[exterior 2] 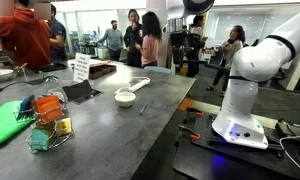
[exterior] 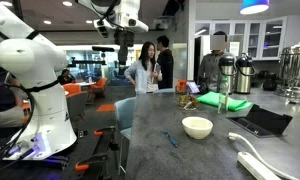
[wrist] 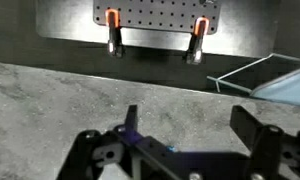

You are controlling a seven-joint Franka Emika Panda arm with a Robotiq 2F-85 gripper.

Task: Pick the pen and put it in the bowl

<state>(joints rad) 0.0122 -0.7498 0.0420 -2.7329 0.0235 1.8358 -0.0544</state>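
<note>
My gripper (exterior: 131, 22) hangs high in an exterior view, at the end of the white arm (exterior: 40, 90) and well above the grey counter (exterior: 160, 115). From here I cannot tell how its jaws stand. Far beneath it and off to one side, the short blue pen (exterior: 170, 139) lies flat on the counter. The cream-white bowl (exterior: 197, 127) sits near the pen without touching it, a little farther from the gripper. A green cloth (exterior: 228, 104) lies beyond the bowl, farther off again.

In an exterior view from across the counter, the arm (exterior 2: 245, 60) climbs to the top edge. The bowl (exterior 2: 125, 96) stands upright, and the pen (exterior 2: 143, 109) lies near it on the side toward the arm's base (exterior 2: 240, 125).

In the wrist view the gripper (wrist: 183, 112) is spread wide and grasps nothing, above the speckled counter (wrist: 50, 100). A thin blue streak (wrist: 155, 143) shows low between its fingers (wrist: 131, 118). I cannot tell whether it is the pen.
</note>
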